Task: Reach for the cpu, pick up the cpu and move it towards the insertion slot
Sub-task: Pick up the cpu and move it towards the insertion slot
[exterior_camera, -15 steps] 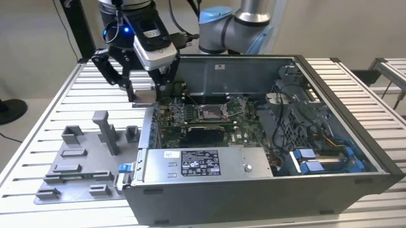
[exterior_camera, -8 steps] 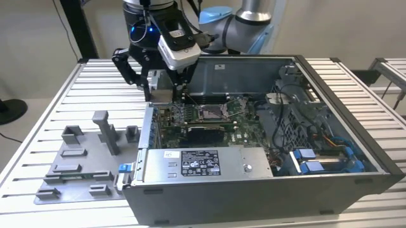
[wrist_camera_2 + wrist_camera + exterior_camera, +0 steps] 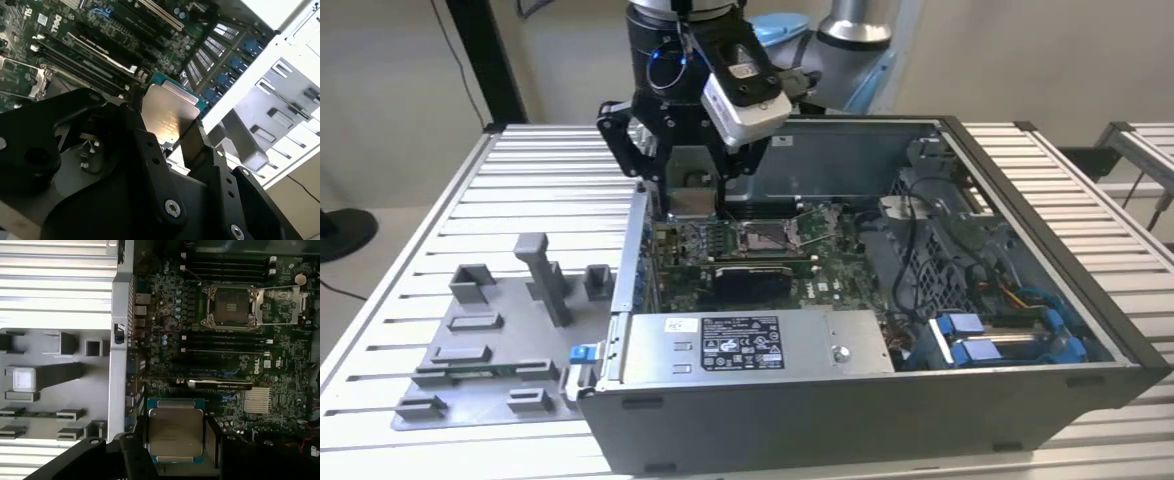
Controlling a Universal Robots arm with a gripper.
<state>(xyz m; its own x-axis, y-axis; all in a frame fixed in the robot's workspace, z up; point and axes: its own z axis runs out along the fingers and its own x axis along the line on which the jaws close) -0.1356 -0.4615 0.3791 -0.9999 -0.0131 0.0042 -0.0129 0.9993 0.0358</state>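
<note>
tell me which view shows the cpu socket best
The first wrist view: the cpu socket appears whole and nearly face-on, with metal frame, lever and dark centre all plain. The exterior view shows the socket small and slanted on the green board. The second wrist view catches just part of its metal frame.

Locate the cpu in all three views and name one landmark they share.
Exterior view: the cpu in the claw, above the computer case, toward the exterior view's left.
First wrist view: the cpu held in the claw.
Second wrist view: the cpu in the claw, metal top showing.
Shared landmark: the green circuit board.
</note>
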